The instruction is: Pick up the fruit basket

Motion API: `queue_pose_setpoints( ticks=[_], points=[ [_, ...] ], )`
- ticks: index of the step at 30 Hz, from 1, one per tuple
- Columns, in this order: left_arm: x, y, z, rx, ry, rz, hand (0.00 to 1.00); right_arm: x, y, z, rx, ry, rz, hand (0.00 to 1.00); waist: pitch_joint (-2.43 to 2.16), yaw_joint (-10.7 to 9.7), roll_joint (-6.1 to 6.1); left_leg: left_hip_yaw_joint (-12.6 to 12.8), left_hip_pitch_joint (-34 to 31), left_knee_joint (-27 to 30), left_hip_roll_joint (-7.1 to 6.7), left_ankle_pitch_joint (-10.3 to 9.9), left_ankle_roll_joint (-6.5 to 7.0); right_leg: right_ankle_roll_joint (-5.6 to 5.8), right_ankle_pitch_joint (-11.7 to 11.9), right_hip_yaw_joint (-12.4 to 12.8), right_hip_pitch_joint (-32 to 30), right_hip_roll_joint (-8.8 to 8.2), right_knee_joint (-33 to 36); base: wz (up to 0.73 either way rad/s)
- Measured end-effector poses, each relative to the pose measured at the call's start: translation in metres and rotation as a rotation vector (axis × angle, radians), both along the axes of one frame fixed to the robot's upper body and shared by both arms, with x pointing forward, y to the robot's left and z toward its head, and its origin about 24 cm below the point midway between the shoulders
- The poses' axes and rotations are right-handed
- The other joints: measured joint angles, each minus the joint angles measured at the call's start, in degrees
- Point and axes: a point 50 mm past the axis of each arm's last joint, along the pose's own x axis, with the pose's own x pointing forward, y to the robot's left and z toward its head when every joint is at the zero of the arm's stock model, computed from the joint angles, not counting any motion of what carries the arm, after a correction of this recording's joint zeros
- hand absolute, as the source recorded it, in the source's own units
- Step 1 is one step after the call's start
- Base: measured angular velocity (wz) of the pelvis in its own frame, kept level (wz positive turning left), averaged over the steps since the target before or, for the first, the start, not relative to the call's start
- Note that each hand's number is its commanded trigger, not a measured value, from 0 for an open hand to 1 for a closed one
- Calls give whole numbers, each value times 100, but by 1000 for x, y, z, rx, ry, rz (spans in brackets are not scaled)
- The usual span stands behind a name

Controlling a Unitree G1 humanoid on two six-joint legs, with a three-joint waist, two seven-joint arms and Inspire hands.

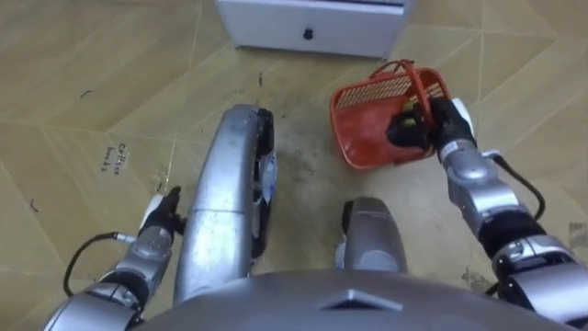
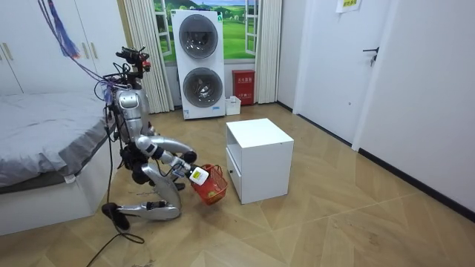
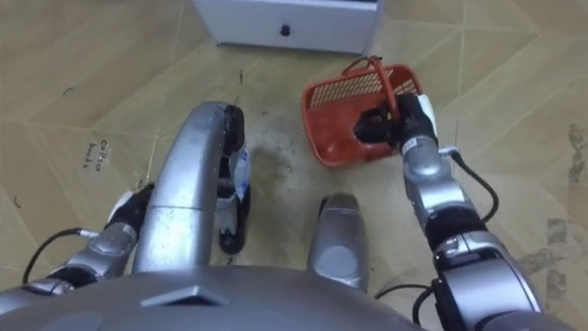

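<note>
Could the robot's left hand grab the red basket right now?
Probably not. The left hand sits low on the far side of the robot's own leg, away from the red plastic mesh basket. The right hand grips its handle.

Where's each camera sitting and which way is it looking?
Left eye view: on the head, looking down at the red plastic mesh basket held by the right hand; thighs and both arms show.
Right eye view: same, slightly aside.
Room view: across the room, facing the whole kneeling robot.
All share basket and white cabinet.
</note>
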Motion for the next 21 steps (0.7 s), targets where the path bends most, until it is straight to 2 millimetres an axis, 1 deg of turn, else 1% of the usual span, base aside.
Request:
queue_pose_setpoints(
  ticks=[1, 2, 3, 5, 6, 7, 8, 9, 10, 11, 12, 13, 14, 15, 16, 17, 18, 19, 20, 21],
  points=[
    [7, 2, 3, 7, -15, -1, 0, 0, 0, 0, -2, 1, 6, 100, -9, 0, -10, -2, 100, -95, 3, 1, 4, 5, -4, 30, 30, 21, -180, -13],
    [9, 4, 4, 10, -21, 5, 0, 0, 1, 0, -5, 3, 13, 100, -12, -5, -17, -4, 161, -142, 5, 6, 15, 10, -7, 55, 48, 23, -276, -32],
    [13, 8, 6, 16, -30, 26, 0, -1, 4, 0, -18, -2, 37, 100, -30, -10, -32, -6, 263, -246, 20, 27, 57, 18, -10, 129, 51, 40, -477, -44],
    [16, 17, 9, 23, -46, 69, 0, -2, 9, 0, -21, 2, 76, 100, -45, -35, -25, -66, 429, -429, 110, 68, 134, 23, -13, 227, 52, 185, -876, -56],
    [16, 21, 11, 25, -56, 92, 0, -3, 11, -1, -32, 11, 101, 100, -51, -21, -16, -135, 570, -587, 219, 99, 174, 24, -13, 252, 58, 262, -1218, -59],
    [15, 22, 11, 25, -57, 100, 0, -3, 12, -2, -42, 13, 114, 100, -58, -12, -5, -174, 643, -685, 276, 131, 203, 25, -12, 237, 71, 282, -1433, -80],
    [13, 25, 11, 21, -59, 124, 0, -3, 15, -1, -56, 12, 139, 100, -61, 1, -4, -208, 810, -935, 430, 249, 246, 34, -8, 178, 108, 290, -1948, -88],
    [7, 27, 9, 15, -54, 155, 0, -2, 19, 0, -54, 5, 159, 100, -51, 19, -7, -229, 886, -991, 647, 685, 404, 56, 4, 129, 263, 361, -2563, -115],
    [-6, 31, 6, 21, -20, 170, 0, -8, 22, -4, -44, 20, 170, 100, 34, 158, -7, -122, 801, -883, 743, 1184, 447, 77, 13, 103, 690, 477, -3213, -72],
    [-4, 29, 6, 17, -20, 158, 0, -13, 15, -4, -52, 26, 157, 100, 27, 161, -32, 82, 734, -1282, 591, 1025, 481, 85, 9, 75, 900, 439, -3534, 13],
    [9, 22, 10, -2, -64, 130, 0, -21, -2, -1, -78, 27, 133, 100, -68, 92, -126, 757, 691, -2848, 371, 1276, 670, 136, 16, 50, 1129, 456, -4060, 44],
    [9, 26, 12, 4, -82, 140, 0, -22, -7, 1, -80, 24, 115, 100, -132, 236, -219, 896, 774, -3141, 436, 1550, 1070, 291, 92, -38, 1236, 380, -4474, 32],
    [9, 28, 12, 6, -84, 166, 0, -21, -7, 4, -81, 9, 113, 100, -135, 265, -222, 889, 877, -3353, 447, 1513, 1090, 351, 163, -165, 1274, 373, -4790, -24],
    [16, 29, 16, 9, -109, 188, 0, -16, -4, 11, -81, -29, 126, 100, -131, 298, -220, 862, 1134, -3939, 451, 1595, 1053, 319, 197, -231, 1230, 348, -5308, -42],
    [17, 30, 16, 21, -114, 198, 0, -13, 0, 16, -84, -64, 151, 100, -131, 337, -216, 856, 1556, -4577, 477, 1831, 1012, 339, 200, -309, 1204, 278, -5812, -60],
    [15, 31, 16, 31, -115, 205, 0, -14, 3, 18, -90, -79, 167, 100, -131, 382, -214, 850, 1817, -4943, 506, 1935, 966, 348, 207, -360, 1244, 241, -6142, -85],
    [11, 35, 16, 56, -116, 206, 0, -19, 7, 21, -106, -103, 204, 100, -125, 438, -197, 786, 2362, -5635, 527, 2130, 842, 290, 275, -529, 1392, 199, -6839, -70],
    [7, 40, 16, 75, -122, 211, 0, -27, 10, 23, -104, -123, 224, 100, -124, 427, -182, 733, 2842, -6262, 540, 2350, 774, 250, 437, -784, 1590, 174, -7615, -54],
    [6, 41, 17, 81, -126, 214, 0, -31, 11, 25, -96, -137, 225, 100, -126, 427, -172, 712, 3037, -6533, 554, 2457, 740, 239, 537, -905, 1675, 177, -7992, -29],
    [4, 44, 17, 93, -130, 220, 0, -37, 11, 30, -85, -161, 221, 100, -130, 434, -159, 696, 3307, -6925, 605, 2625, 687, 230, 735, -1141, 1782, 196, -8627, -23]
  ],
)
